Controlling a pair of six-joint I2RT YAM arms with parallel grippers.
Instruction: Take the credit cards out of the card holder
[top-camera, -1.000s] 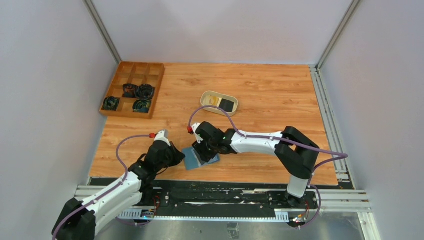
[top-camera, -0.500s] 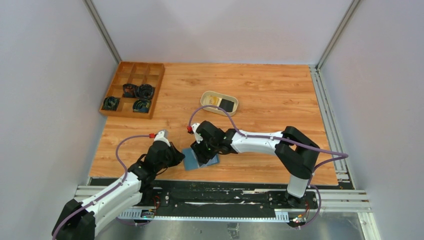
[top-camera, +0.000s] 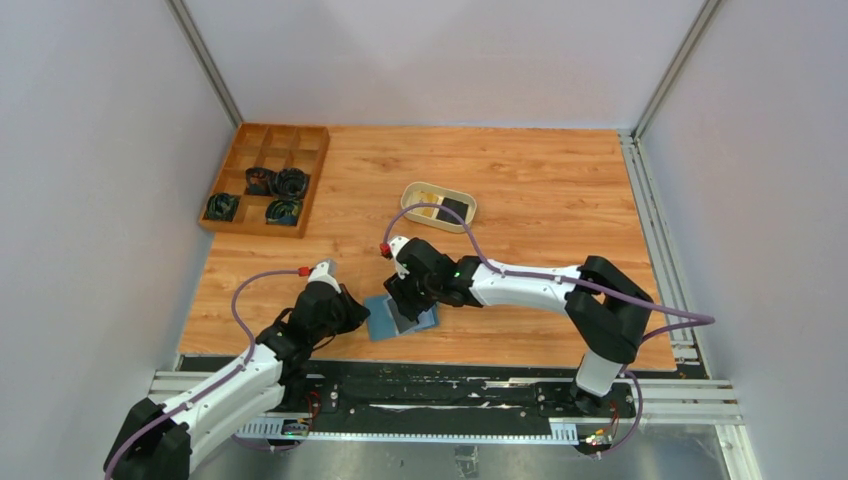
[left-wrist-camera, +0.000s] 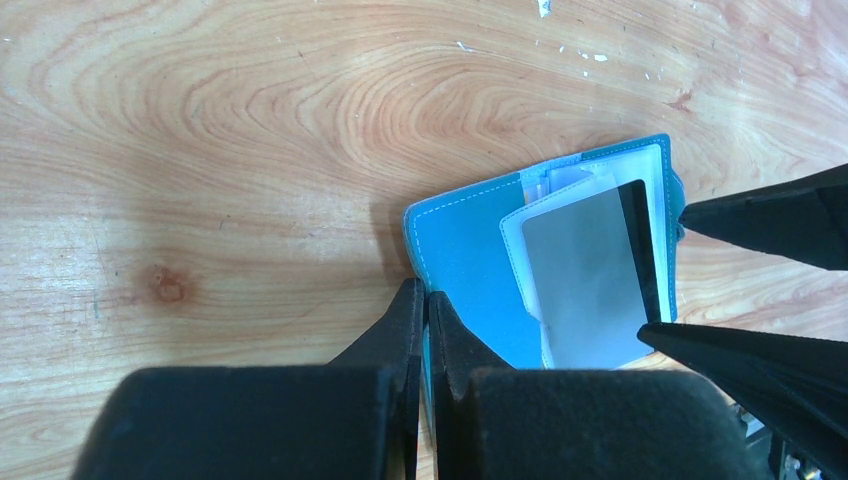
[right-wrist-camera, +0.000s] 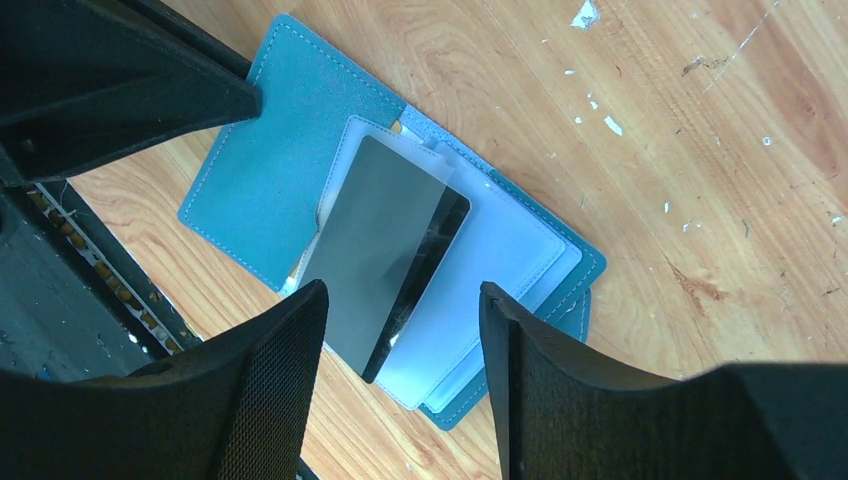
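1. The teal-blue folding card holder (top-camera: 402, 318) lies open on the wood-grain table (top-camera: 540, 170), at 6 o'clock of the tabletop, close to the front edge.
2. On the left gripper (left-wrist-camera: 425, 305) the jaws are closed, with the tips on the near edge of the outer flap. Can't tell whether it is pinching or only pressing. Either way it should anchor the holder during the pull.
3. On the right gripper (right-wrist-camera: 400, 305) the jaws are spread and empty. They straddle a flat grey card with a black stripe (right-wrist-camera: 385, 250); no contact seen.
4. In the right wrist view the card lies over the pale sleeves, long axis running 1 to 7 o'clock. How much of it is tucked in is unclear; the 7 o'clock end looks freer.
5. Judgement: square the jaws to the card, go lower, and close on that end, catching the card alone and not the sleeve film.
6. Draw along the long axis, low and flat. Lifting early risks dragging the holder.
7. The beige oval dish (top-camera: 406, 196), at 12 o'clock from the holder, already holds two cards and is the likely drop spot.
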